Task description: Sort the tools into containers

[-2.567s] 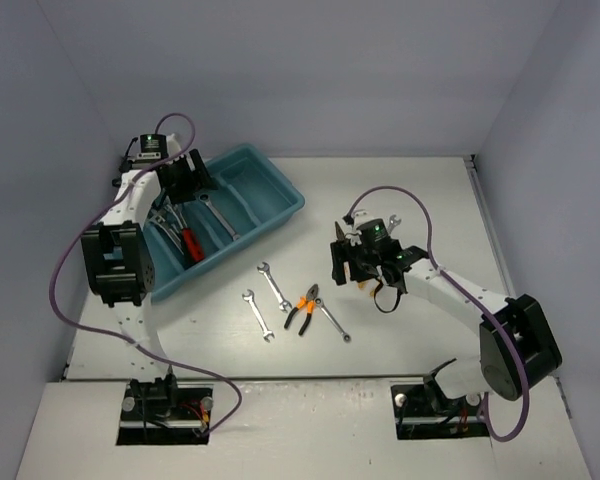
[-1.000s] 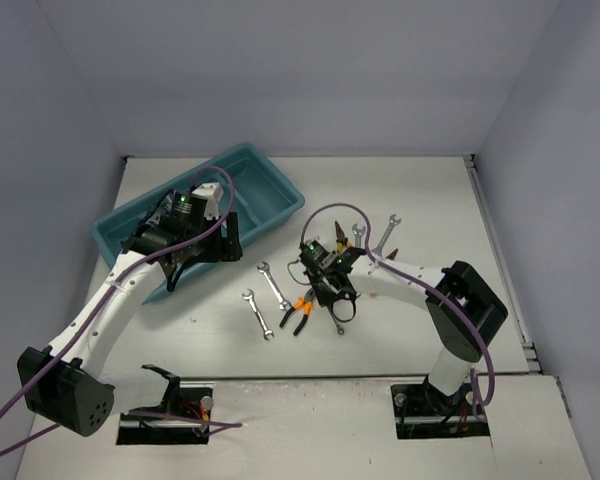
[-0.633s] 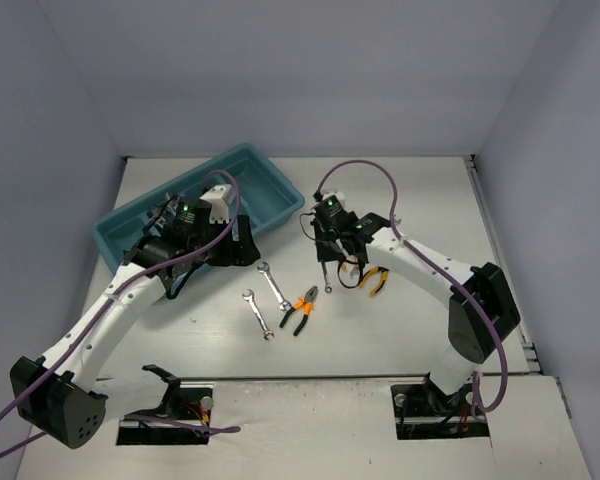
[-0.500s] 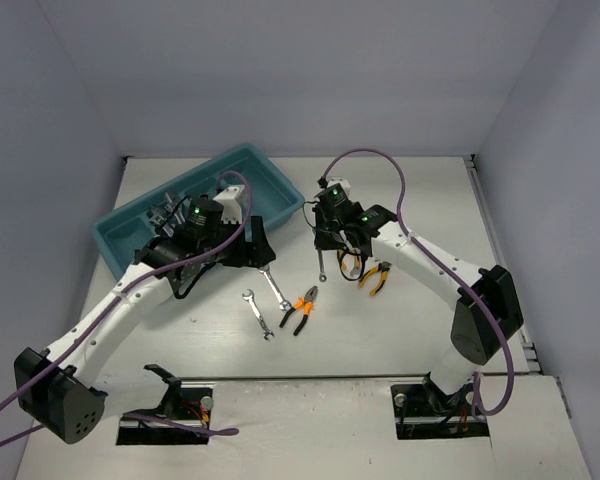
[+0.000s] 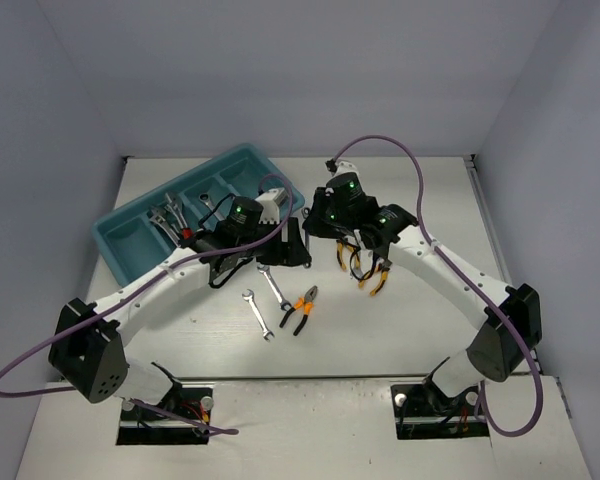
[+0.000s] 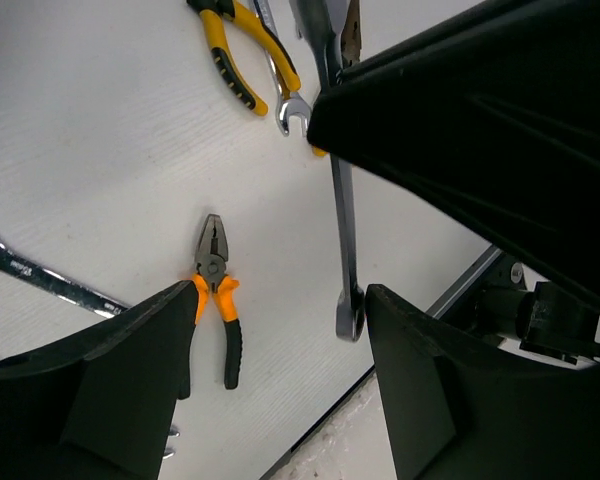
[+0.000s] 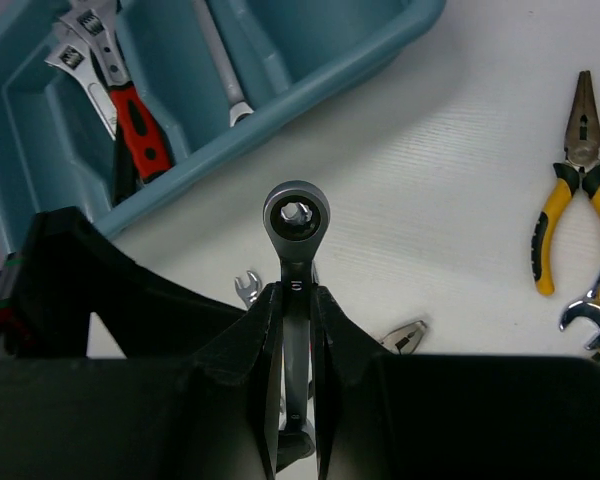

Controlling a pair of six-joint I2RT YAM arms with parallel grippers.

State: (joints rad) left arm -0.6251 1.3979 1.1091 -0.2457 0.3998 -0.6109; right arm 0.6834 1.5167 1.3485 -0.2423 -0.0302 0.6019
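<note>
As we find them | right gripper [image 7: 296,300]: closed tight on a silver wrench [image 7: 296,216] by its shank | left gripper [image 6: 280,330]: jaws wide apart, holding nothing.

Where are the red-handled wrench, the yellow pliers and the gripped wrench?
red-handled wrench [image 7: 142,130]: right wrist view, handle.
yellow pliers [image 7: 581,172]: right wrist view, pivot.
gripped wrench [image 7: 296,246]: right wrist view, ring head.
</note>
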